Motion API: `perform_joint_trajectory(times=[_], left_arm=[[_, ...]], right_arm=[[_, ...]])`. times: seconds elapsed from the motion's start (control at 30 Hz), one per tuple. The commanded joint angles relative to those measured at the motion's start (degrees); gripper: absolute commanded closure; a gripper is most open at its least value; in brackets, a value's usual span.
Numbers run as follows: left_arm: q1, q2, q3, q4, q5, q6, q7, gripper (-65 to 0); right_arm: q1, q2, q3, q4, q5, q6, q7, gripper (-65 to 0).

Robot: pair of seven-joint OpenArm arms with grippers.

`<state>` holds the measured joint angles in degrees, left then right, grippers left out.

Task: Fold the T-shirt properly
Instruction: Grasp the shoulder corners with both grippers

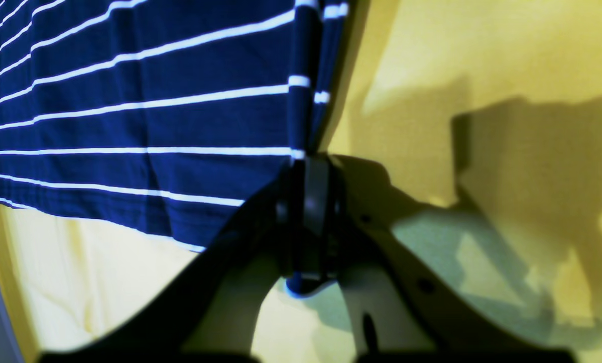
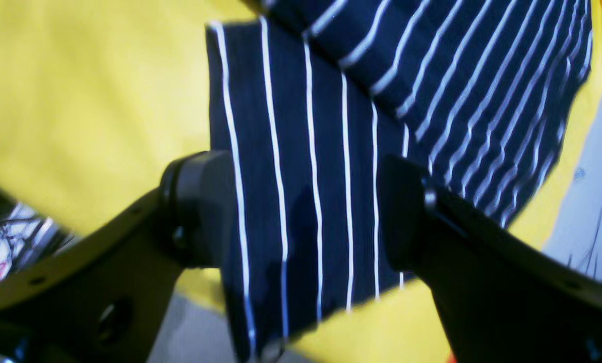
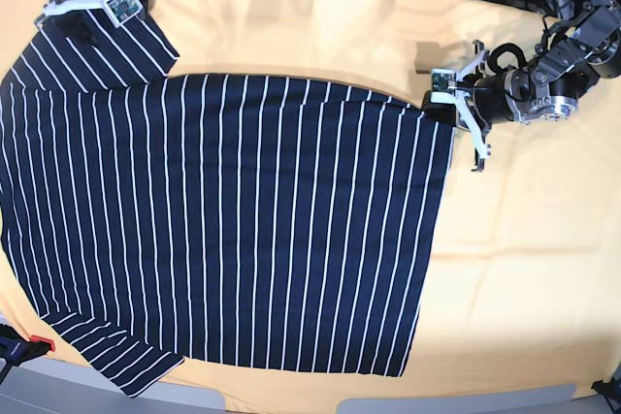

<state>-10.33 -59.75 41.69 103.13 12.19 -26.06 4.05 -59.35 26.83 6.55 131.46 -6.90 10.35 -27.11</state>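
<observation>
Left gripper (image 1: 308, 201) clamps the T-shirt (image 3: 243, 230) hem corner for folding — right gripper (image 2: 306, 212) spread open around the far sleeve.

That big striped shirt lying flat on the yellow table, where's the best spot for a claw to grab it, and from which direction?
Probably a corner of the T-shirt, coming in low from beyond its edge. It lies flat, so only edges and corners offer a fold to pinch. The left claw is already shut on the hem corner that way, while the right claw stands open over the sleeve.
</observation>
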Motion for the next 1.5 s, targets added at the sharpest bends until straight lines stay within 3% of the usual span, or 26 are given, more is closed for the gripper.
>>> perform_joint_trajectory(times=[0.0, 0.4, 0.47, 0.63, 0.7, 0.8, 1.0, 1.2, 1.27, 1.4, 1.47], left_arm=[[-0.8, -1.2, -0.5, 0.8, -0.3, 0.7, -0.6, 0.0], [-0.9, -1.2, -0.5, 0.8, -2.2, 0.6, -0.5, 0.0], [-0.8, -1.2, -0.5, 0.8, -2.2, 0.6, -0.5, 0.0], [-0.8, -1.2, -0.5, 0.8, -2.2, 0.6, -0.5, 0.0], [-0.8, -1.2, -0.5, 0.8, -2.2, 0.6, -0.5, 0.0], [-0.8, -1.4, -0.5, 0.8, -2.2, 0.2, -0.5, 0.0], [-0.8, -1.4, -0.5, 0.8, -2.2, 0.2, -0.5, 0.0], [-0.8, -1.4, -0.5, 0.8, -2.2, 0.2, -0.5, 0.0], [-0.8, -1.4, -0.5, 0.8, -2.2, 0.2, -0.5, 0.0], [-0.8, -1.4, -0.5, 0.8, -2.2, 0.2, -0.5, 0.0], [-0.9, -1.6, -0.5, 0.9, -2.2, 0.2, -0.5, 0.0]], right_arm=[[0.0, 0.5, 0.3, -0.6, -0.4, -0.4, -0.1, -45.3], [3.2, 0.5, 0.3, -9.2, -0.4, 0.1, 0.1, -44.0], [3.2, 0.6, 0.3, -9.5, -0.4, -1.3, 0.1, -39.4], [4.1, 0.7, 0.3, -9.5, -0.4, -6.6, -0.6, -20.5], [4.3, 0.7, 0.3, -9.5, -0.4, -7.6, -0.5, -18.2], [4.9, 0.7, 0.3, -9.5, -0.4, -6.7, -0.5, -18.9], [5.1, 0.7, 0.3, -10.0, 4.5, -2.7, -0.5, -34.9], [8.3, 0.6, 0.3, -15.9, 5.6, -1.8, -0.4, -34.6], [9.9, 0.7, 0.3, -17.4, 5.4, -2.5, -0.9, -29.1], [10.6, 0.7, 0.3, -16.2, 5.2, -4.0, -4.0, 0.0], [10.5, 0.7, 0.3, -14.4, 3.9, -4.5, -5.6, 0.0]])
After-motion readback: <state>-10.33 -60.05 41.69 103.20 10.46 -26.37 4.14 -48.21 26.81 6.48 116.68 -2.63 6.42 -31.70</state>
